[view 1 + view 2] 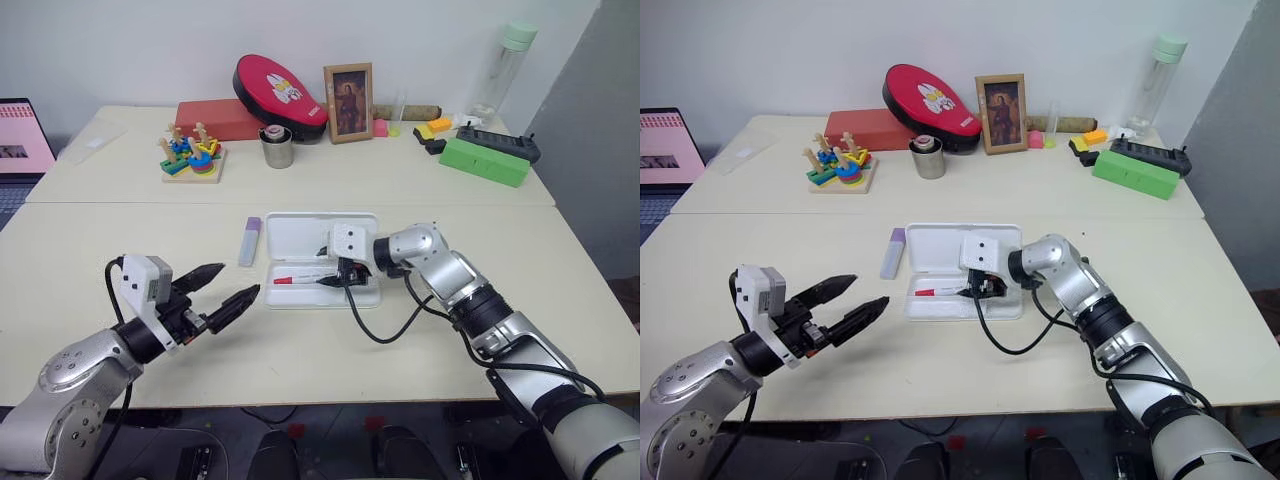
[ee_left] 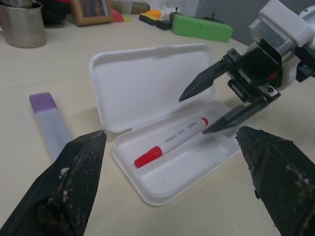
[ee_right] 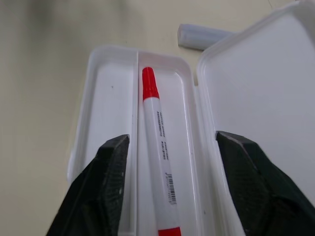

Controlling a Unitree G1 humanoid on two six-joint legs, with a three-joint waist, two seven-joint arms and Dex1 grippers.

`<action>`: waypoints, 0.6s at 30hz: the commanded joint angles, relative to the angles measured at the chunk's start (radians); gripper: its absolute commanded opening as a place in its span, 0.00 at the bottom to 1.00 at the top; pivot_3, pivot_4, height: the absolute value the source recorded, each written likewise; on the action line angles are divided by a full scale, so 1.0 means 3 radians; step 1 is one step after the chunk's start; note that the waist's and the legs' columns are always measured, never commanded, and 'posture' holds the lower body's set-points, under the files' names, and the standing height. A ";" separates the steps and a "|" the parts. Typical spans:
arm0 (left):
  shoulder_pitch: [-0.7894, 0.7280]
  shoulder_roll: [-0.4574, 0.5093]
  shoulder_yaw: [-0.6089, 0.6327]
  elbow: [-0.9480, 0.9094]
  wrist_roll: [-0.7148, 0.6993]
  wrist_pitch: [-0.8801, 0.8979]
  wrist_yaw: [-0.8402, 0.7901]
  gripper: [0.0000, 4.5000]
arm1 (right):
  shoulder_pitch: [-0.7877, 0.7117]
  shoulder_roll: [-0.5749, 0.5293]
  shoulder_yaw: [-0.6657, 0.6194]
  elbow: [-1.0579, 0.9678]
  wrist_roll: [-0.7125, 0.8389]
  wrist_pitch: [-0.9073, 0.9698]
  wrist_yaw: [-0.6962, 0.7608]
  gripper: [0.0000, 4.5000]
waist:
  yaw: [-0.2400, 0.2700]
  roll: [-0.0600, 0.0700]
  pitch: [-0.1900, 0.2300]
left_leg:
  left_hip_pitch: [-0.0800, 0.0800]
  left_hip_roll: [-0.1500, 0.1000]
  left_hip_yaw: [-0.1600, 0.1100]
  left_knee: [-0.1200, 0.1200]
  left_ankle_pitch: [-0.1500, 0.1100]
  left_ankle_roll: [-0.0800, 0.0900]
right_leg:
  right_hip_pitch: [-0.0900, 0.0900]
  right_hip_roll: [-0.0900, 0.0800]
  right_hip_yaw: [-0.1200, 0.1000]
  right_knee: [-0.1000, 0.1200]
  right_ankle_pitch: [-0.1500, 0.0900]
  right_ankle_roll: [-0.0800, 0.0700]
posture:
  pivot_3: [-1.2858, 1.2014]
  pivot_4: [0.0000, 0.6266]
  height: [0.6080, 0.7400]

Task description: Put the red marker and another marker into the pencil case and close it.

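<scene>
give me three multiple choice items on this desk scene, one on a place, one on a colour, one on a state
1. Where does the red marker lie?
A. inside the pencil case
B. in the metal cup
C. on the table beside the case

2. What colour is the cap of the highlighter left of the case?
A. green
B. purple
C. orange

3. How does the right gripper stand?
A. shut on the marker
B. shut on the lid
C. open over the marker

Answers:
1. A, the marker rests in the case's tray.
2. B, its cap end is darker purple.
3. C, its fingers are spread on either side of the marker without touching it.
</scene>
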 commanded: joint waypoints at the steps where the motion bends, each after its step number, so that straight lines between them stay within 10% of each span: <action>1: -0.0267 -0.0060 -0.0031 0.0246 0.0374 -0.0092 0.0454 1.00 | 0.0018 -0.0048 -0.0360 -0.0677 0.0492 0.0514 0.0191 0.90 | 0.0002 0.0000 0.0000 | 0.0001 0.0000 0.0000 0.0000 0.0000 0.0000 | 0.0001 0.0000 0.0000 0.0000 0.0000 0.0000 | 0.52 0.24 1.00; 18: -0.1216 -0.0327 -0.0692 0.1561 0.1085 0.0112 0.0882 1.00 | 0.0266 -0.0112 -0.0870 -0.1890 0.1190 0.1986 -0.0504 0.99 | 0.0052 -0.0003 -0.0003 | -0.0002 -0.0003 -0.0002 0.0003 0.0000 0.0000 | 0.0001 0.0000 -0.0001 -0.0001 0.0001 0.0002 | 0.52 0.24 1.00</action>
